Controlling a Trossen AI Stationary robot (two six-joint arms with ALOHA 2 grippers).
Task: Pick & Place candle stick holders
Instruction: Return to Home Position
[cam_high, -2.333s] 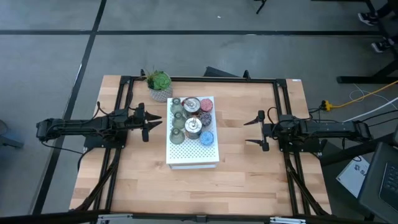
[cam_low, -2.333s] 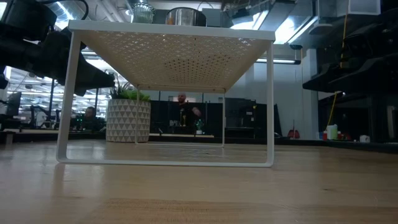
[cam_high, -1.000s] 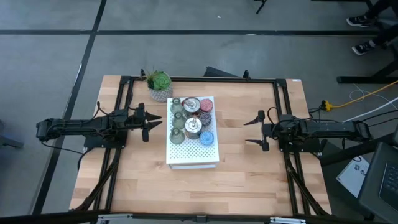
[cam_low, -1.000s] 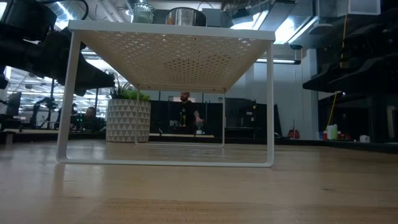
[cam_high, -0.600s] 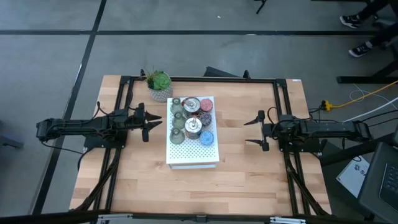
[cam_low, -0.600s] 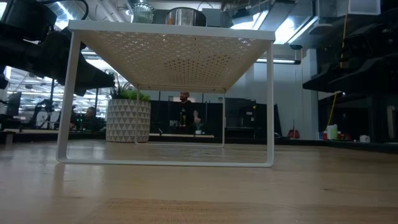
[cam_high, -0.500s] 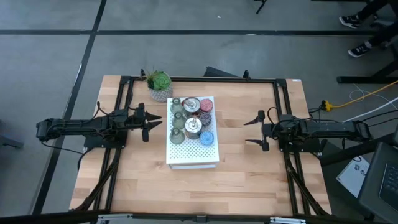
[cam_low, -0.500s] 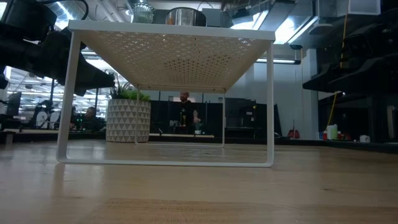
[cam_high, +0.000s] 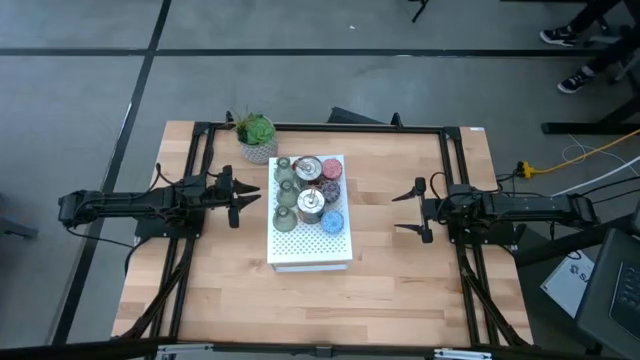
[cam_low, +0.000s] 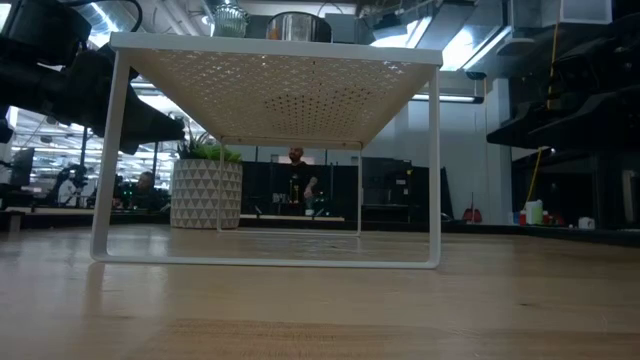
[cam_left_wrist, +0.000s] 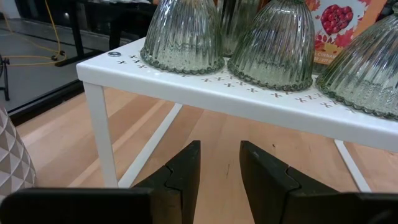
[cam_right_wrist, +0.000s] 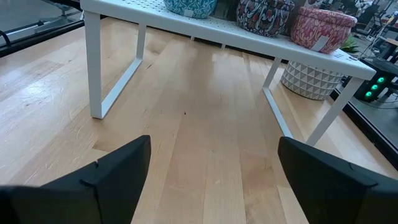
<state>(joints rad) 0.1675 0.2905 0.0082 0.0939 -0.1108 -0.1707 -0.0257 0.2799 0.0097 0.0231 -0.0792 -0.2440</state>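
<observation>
A white perforated shelf (cam_high: 310, 240) stands mid-table with the candle stick holders on its top. Three olive-green glass ones (cam_high: 286, 190) stand along its left side and show in the left wrist view (cam_left_wrist: 270, 43). Two silvery metal ones (cam_high: 311, 203) stand in the middle. Pink (cam_right_wrist: 323, 28), purple (cam_right_wrist: 264, 15) and blue (cam_right_wrist: 189, 6) ones stand along its right side. My left gripper (cam_high: 258, 197) hovers left of the shelf, open by a narrow gap (cam_left_wrist: 221, 171). My right gripper (cam_high: 408, 211) hovers right of the shelf, wide open (cam_right_wrist: 214, 180). Both are empty.
A green plant in a white patterned pot (cam_high: 257, 137) stands at the shelf's far left corner. The shelf stands on thin white legs (cam_low: 105, 160) with open space beneath. Bare wood lies toward the table's near edge (cam_high: 320, 310). People show in the room behind (cam_low: 297, 185).
</observation>
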